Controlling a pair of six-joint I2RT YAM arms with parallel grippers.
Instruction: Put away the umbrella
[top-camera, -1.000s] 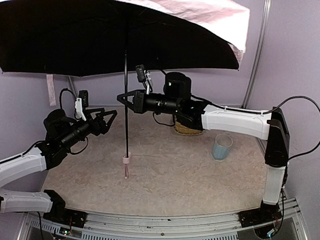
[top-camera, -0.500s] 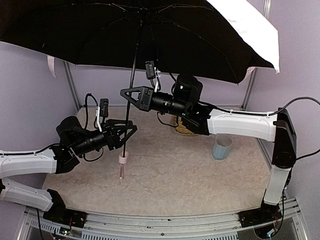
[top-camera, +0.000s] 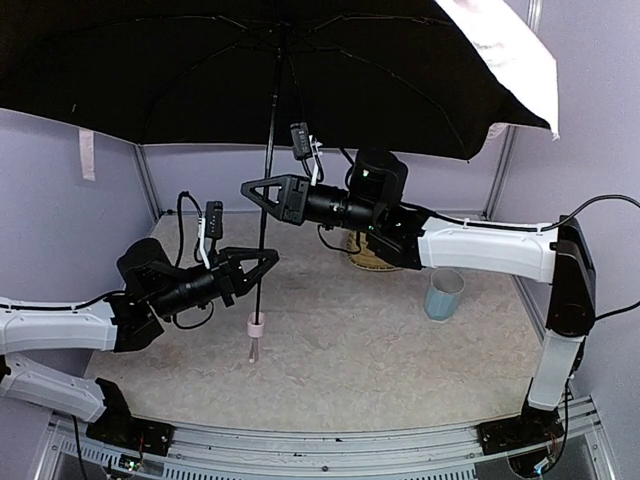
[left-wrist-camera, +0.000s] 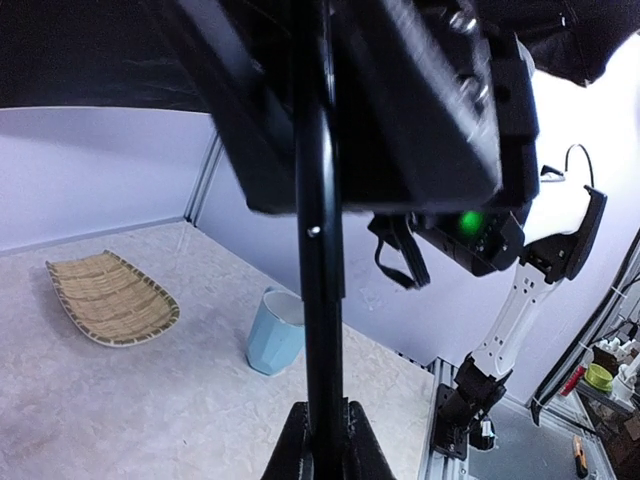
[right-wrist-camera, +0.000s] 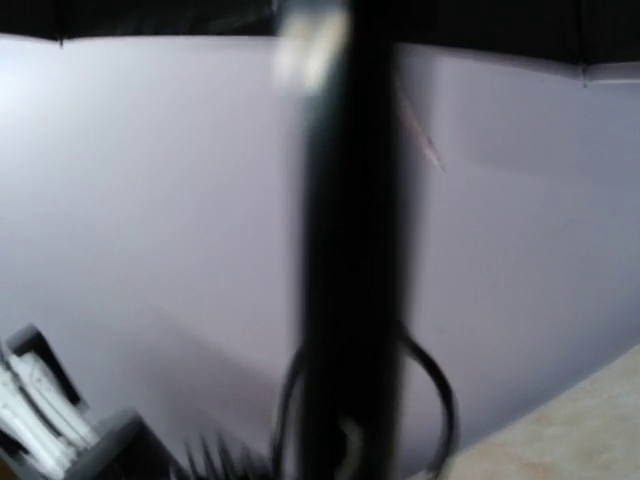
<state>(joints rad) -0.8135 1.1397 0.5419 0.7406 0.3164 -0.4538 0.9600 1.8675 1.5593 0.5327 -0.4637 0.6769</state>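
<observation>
The umbrella (top-camera: 300, 70) stands open over the table, black lining facing down and pale-pink fabric showing at the upper right. Its thin black shaft (top-camera: 267, 200) runs down to the small pink handle (top-camera: 256, 324), which hangs well above the table. My left gripper (top-camera: 262, 268) is shut on the lower shaft (left-wrist-camera: 320, 300); in the left wrist view both fingers (left-wrist-camera: 296, 445) press against it. My right gripper (top-camera: 256, 190) sits around the shaft higher up. The right wrist view shows only a blurred shaft (right-wrist-camera: 350, 250), so the width of its jaws is unclear.
A woven yellow tray (left-wrist-camera: 110, 297) lies at the back of the table, partly hidden behind the right arm in the top view. A pale-blue cup (top-camera: 443, 293) stands to the right. Walls close in on the left, back and right.
My left gripper moved right onto the shaft and shut on it. The umbrella shifted slightly right. The right gripper stayed around the upper shaft.
</observation>
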